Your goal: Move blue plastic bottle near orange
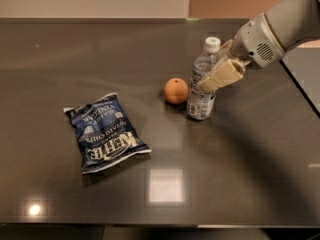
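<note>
The blue plastic bottle (202, 84) is clear and ribbed with a white cap and a pale label. It stands upright on the dark table, right of centre. The orange (176, 90) is a small round fruit just left of the bottle, a small gap between them. My gripper (216, 73) reaches in from the upper right on a grey arm. Its tan fingers (221, 76) are opening around the bottle's upper body.
A dark blue chip bag (106, 132) lies flat at the left of the dark table (225, 174). The table's right edge (300, 86) runs close behind the arm. A pale wall lies beyond the far edge.
</note>
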You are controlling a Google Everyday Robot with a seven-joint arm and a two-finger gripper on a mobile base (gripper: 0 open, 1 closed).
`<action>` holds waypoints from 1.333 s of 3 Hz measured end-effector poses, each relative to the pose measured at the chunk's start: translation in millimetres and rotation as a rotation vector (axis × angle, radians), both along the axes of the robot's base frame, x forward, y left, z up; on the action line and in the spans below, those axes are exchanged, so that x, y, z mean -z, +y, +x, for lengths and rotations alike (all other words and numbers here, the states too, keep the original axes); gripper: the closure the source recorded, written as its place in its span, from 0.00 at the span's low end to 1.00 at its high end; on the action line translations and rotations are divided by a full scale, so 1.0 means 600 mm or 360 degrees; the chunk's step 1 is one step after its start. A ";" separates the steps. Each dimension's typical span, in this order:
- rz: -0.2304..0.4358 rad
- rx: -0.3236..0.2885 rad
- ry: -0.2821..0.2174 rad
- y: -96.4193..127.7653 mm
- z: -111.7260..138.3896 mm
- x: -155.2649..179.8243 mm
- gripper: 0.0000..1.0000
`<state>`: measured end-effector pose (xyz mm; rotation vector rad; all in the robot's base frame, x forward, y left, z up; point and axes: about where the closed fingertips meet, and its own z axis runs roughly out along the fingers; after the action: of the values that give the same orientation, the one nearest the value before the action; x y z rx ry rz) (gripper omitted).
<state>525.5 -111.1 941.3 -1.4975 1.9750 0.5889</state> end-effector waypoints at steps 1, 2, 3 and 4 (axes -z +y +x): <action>0.0007 -0.0010 0.0010 0.004 0.003 0.006 0.60; 0.0016 -0.0022 0.0015 0.006 0.005 0.010 0.36; 0.0019 -0.0033 0.0010 0.007 0.006 0.012 0.13; 0.0020 -0.0043 -0.0001 0.007 0.006 0.015 0.00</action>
<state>529.3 -107.2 932.3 -1.5186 1.9500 0.6107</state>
